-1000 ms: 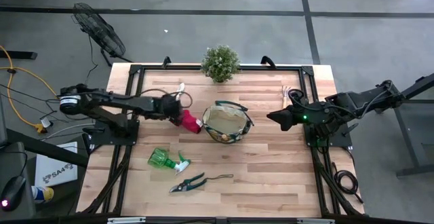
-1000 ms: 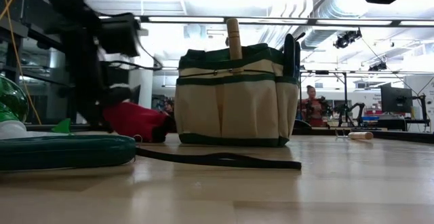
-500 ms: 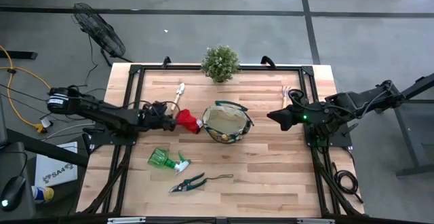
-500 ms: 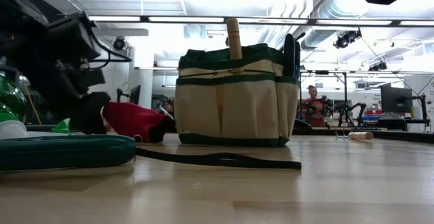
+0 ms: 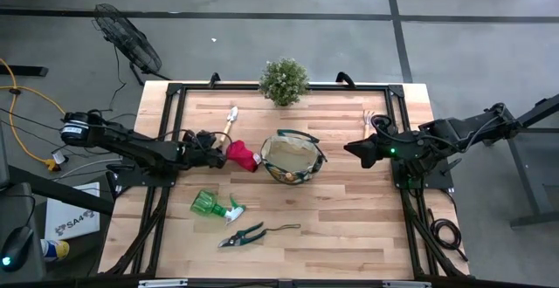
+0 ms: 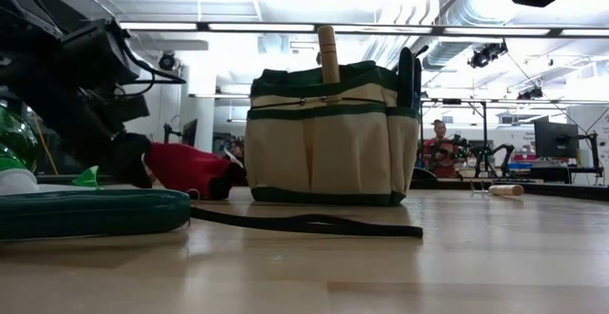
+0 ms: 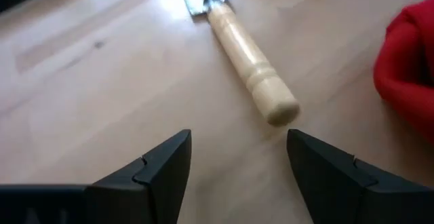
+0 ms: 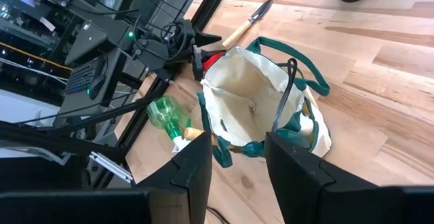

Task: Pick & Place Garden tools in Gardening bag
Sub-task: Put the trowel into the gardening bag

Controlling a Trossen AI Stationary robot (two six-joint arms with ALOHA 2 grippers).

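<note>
Left claw (image 7: 234, 166) released, low over worktop (image 7: 102, 81) beside red glove (image 5: 241, 155); right claw (image 8: 237, 163) empty, parted, high to the right of gardening bag (image 8: 258, 102).

Left arm: dark, jointed, stretched low from the left edge of the desk toward its middle. Left gripper (image 5: 220, 151): down near the desk surface, two dark fingers (image 7: 159, 170) spread wide apart with nothing between them.

Right arm: dark, folded, held high over the right side of the desk. Right gripper (image 5: 350, 151): pointing inward, fingers (image 8: 193, 166) parted, nothing held.
</note>
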